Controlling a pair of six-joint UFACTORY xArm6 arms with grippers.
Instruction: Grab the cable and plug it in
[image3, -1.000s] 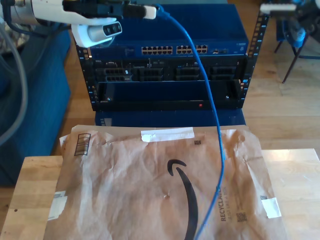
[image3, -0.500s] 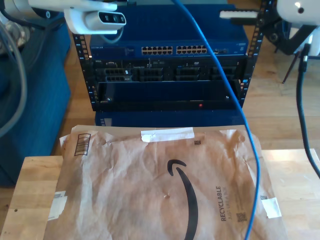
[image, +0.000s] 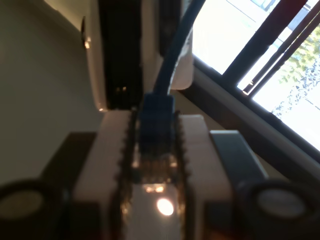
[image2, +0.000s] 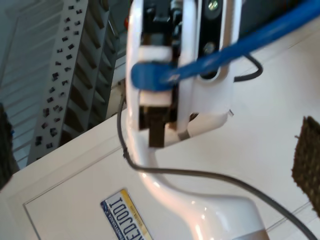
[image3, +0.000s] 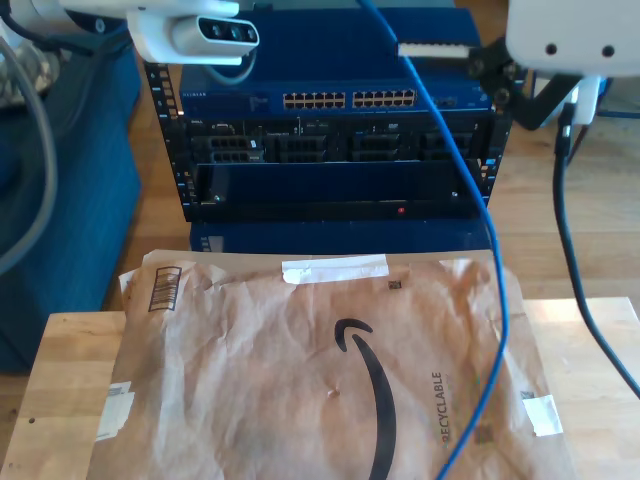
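Cable (image3: 470, 215), blue Ethernet, hangs from the exterior view's top edge, passes in front of the network switch rack (image3: 330, 110), and drops over the brown paper mailer (image3: 330, 370) on the wooden tabletop (image3: 590, 360). My first hand (image: 156, 145) is closed on its plug end. My second hand: open and empty.

Brown paper mailer (image3: 300, 380) on wooden table (image3: 60, 400); blue rack (image3: 340, 120) behind

My first end effector (image: 156, 150) is clamped closed.
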